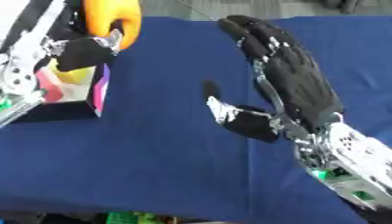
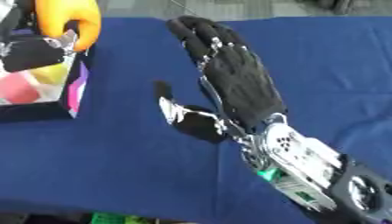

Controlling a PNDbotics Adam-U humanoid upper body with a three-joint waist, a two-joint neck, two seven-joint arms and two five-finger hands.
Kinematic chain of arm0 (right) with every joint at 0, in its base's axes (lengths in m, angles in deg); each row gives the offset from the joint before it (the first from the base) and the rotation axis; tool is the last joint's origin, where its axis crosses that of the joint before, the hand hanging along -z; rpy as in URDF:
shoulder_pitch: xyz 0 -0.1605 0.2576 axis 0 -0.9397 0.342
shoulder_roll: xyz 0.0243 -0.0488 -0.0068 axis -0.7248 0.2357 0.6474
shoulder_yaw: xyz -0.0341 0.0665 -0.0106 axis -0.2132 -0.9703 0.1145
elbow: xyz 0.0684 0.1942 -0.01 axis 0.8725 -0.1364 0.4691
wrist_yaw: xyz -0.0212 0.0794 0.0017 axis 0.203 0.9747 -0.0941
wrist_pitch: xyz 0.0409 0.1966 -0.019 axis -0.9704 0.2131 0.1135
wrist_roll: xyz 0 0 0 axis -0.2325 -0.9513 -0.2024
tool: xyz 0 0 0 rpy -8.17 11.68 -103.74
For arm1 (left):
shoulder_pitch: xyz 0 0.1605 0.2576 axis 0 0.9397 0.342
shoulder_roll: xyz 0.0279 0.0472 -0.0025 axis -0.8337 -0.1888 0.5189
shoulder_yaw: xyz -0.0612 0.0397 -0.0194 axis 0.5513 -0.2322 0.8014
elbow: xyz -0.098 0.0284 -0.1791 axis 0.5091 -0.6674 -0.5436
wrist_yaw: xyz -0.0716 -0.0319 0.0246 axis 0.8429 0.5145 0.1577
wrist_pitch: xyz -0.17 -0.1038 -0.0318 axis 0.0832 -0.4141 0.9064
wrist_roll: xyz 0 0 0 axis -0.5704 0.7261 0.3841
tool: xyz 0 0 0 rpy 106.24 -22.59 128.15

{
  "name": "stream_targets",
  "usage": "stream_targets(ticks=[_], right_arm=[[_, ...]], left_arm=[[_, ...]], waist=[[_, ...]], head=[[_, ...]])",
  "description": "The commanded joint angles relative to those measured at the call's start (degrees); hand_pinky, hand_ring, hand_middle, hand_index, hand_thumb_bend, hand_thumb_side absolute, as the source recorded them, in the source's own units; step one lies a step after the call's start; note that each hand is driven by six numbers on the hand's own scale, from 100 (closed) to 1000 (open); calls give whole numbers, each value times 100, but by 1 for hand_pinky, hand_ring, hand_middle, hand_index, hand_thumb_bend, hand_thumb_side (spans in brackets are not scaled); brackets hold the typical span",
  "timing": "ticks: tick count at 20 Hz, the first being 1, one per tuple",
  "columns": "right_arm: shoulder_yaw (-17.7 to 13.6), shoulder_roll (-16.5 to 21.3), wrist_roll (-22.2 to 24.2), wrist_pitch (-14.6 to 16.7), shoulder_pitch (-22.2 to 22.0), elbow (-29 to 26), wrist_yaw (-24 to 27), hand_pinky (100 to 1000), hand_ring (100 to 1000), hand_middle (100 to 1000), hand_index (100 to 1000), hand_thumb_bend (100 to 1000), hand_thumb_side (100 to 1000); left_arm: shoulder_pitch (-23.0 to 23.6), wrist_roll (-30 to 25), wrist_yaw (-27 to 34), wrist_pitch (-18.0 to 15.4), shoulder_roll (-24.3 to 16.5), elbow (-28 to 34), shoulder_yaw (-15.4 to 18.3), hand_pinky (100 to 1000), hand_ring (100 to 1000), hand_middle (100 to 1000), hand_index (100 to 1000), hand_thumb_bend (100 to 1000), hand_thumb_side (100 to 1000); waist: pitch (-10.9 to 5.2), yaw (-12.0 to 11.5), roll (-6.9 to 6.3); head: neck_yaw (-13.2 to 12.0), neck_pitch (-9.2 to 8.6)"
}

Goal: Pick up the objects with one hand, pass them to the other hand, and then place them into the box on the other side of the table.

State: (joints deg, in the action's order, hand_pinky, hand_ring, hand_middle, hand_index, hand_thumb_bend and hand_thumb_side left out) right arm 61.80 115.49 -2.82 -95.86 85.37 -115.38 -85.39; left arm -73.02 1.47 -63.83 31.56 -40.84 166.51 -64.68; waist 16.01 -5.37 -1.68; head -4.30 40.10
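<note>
An orange object point(image 1: 111, 19) sat at the upper left, above the box point(image 1: 96, 89), held in the left hand point(image 1: 84, 50), whose fingers curled round its lower end. The box stood on the blue counter point(image 1: 153, 153) at the left edge, with yellow and pink things inside. The right hand point(image 2: 233, 83) lay over the middle of the counter, well apart from the box, fingers straight, thumb spread, holding nothing.
</note>
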Motion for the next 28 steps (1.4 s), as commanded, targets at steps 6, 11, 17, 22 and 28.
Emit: stream_targets(ticks=[6,11,17,22,28], right_arm=[[-488,1111,-552,432,-365,-54,-105,862,872,851,883,324,248],[-1335,1710,-1390,-34,-925,-54,456,861,876,855,895,100,148],[-2298,2004,-2298,-520,-1263,-54,1570,840,861,838,903,110,163],[-2665,2084,-2919,-544,-1515,-54,2214,828,853,831,907,100,187],[-2778,2128,-3223,-474,-1656,-54,2480,828,852,832,910,100,221]], left_arm=[[551,231,76,-75,-473,-1220,864,602,402,237,317,100,207],[628,-16,-454,-105,-398,-1964,1087,642,474,332,409,100,136],[678,-1154,-1726,-9,-334,-2384,1201,787,708,638,770,243,180],[696,-2073,-2837,201,-301,-2604,1328,901,874,774,886,689,647],[633,-2887,-3749,781,-230,-2819,1508,924,900,797,916,774,632]], waist=[[4,103,154],[69,238,224],[133,413,251],[184,495,231],[204,519,206]], head=[[-617,-257],[-928,-345],[-1086,-510],[-967,-568],[-899,-516]])
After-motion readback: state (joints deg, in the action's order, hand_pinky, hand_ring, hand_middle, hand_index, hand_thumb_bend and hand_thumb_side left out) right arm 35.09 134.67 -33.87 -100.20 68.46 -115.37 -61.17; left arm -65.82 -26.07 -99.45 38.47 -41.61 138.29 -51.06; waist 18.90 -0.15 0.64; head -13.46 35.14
